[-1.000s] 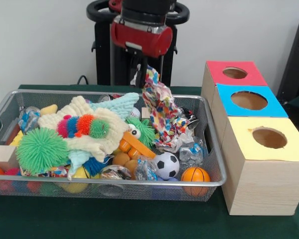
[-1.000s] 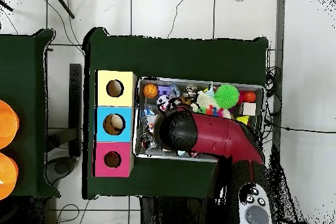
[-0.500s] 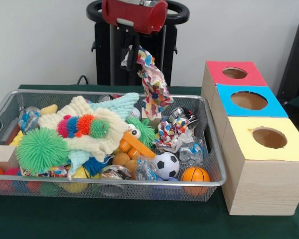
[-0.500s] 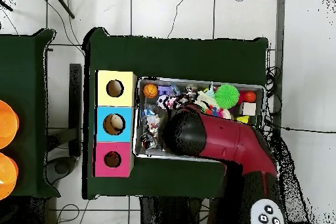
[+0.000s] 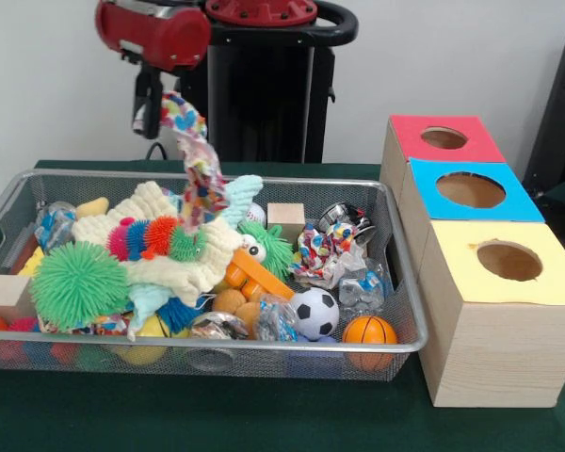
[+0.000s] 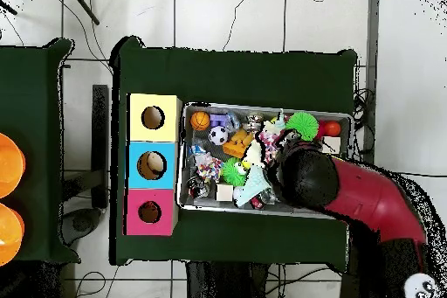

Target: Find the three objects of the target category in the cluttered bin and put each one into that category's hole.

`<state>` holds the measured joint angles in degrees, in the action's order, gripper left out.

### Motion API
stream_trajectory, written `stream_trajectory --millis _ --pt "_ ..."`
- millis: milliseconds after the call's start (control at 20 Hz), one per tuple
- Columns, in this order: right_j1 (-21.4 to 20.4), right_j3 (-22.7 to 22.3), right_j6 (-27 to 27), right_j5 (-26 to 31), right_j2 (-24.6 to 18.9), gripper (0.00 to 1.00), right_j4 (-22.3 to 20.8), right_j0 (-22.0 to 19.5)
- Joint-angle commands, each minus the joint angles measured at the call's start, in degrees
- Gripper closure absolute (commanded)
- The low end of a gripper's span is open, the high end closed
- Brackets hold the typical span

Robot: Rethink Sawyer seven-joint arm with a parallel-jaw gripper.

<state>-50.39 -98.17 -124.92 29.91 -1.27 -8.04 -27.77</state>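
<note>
Now the gripper point(image 5: 151, 99) is clamped on the top of the patterned cloth point(image 5: 196, 165), which hangs straight down over the left-centre of the bin point(image 5: 400, 344), with the three holed boxes point(image 5: 471, 193) well off to its right.

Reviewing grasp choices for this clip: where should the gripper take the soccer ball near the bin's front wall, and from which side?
Grip the soccer ball across its widest part, coming straight down from above. It is round, its top is exposed, and the bin wall blocks a sideways approach.
</note>
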Motion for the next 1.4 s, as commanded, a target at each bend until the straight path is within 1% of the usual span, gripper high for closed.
stream_trajectory --millis 50,300,500,700,900,950,1150,1200,1250,1400 --pt "2.85 -5.8 11.03 -1.6 -9.38 1.0 -4.32 -5.58" --pt "3.27 -6.69 10.63 -2.85 -11.46 1.0 -6.96 -8.3" --pt "4.31 -6.48 9.19 -4.3 -12.36 1.0 -9.07 -8.97" --pt "4.47 -7.03 6.56 -5.75 -12.31 1.0 -10.45 -8.59" --pt "4.11 -7.24 3.75 -7.65 -11.26 1.0 -11.87 -7.4" --pt "4.05 -7.19 2.78 -8.37 -10.99 0.0 -12.42 -7.09" --pt "4.29 -6.84 2.28 -10.59 -10.9 0.0 -13.19 -6.79" --pt "4.47 -6.45 2.73 -9.14 -10.98 0.0 -12.94 -6.75" --pt "4.6 -5.98 3.42 -6.53 -11.14 0.0 -12.37 -6.69" --pt "4.6 -5.82 3.51 -5.53 -11.72 0.0 -12.01 -6.98"
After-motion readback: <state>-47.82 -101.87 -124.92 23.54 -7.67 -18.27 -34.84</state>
